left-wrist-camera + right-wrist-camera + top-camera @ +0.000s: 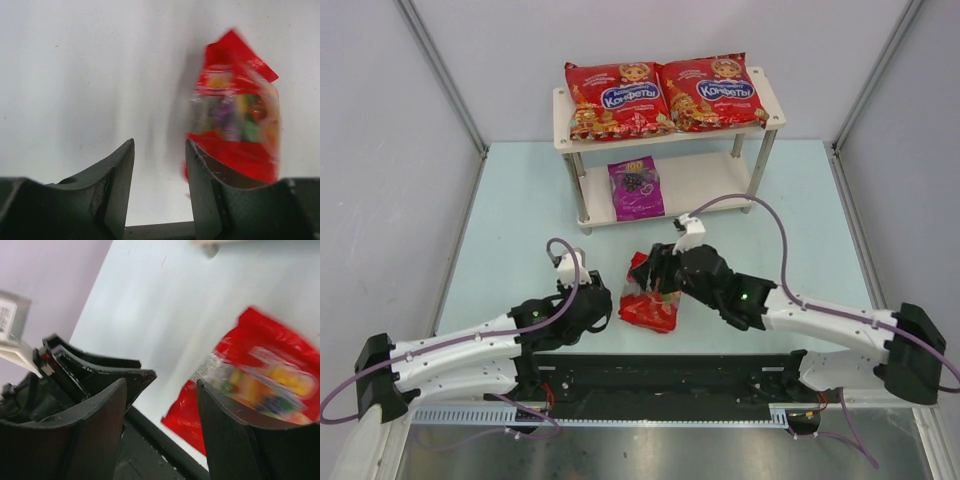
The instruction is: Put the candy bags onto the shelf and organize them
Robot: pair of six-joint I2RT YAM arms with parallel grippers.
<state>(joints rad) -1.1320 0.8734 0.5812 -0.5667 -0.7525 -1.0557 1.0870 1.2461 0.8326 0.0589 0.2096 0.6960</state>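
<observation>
Two large red candy bags (617, 98) (712, 92) lie side by side on the top board of the shelf (767, 108). A small purple bag (636, 188) lies on the lower board. The small red bag (648, 302) with colourful gummies is falling onto the table between both grippers. My left gripper (607, 305) is just left of it and open; in the left wrist view (160, 150) its jaws hold nothing, and the bag (235, 125), blurred, is ahead to the right. My right gripper (662, 276) (160, 390) is open over the bag's top edge, and the bag (265, 370) shows beyond its right finger.
Grey walls close in the pale table on the left, back and right. A black rail (670, 375) runs along the near edge between the arm bases. A shelf post (212, 249) shows at the top of the right wrist view. The left gripper's fingers (100, 370) sit close to my right one.
</observation>
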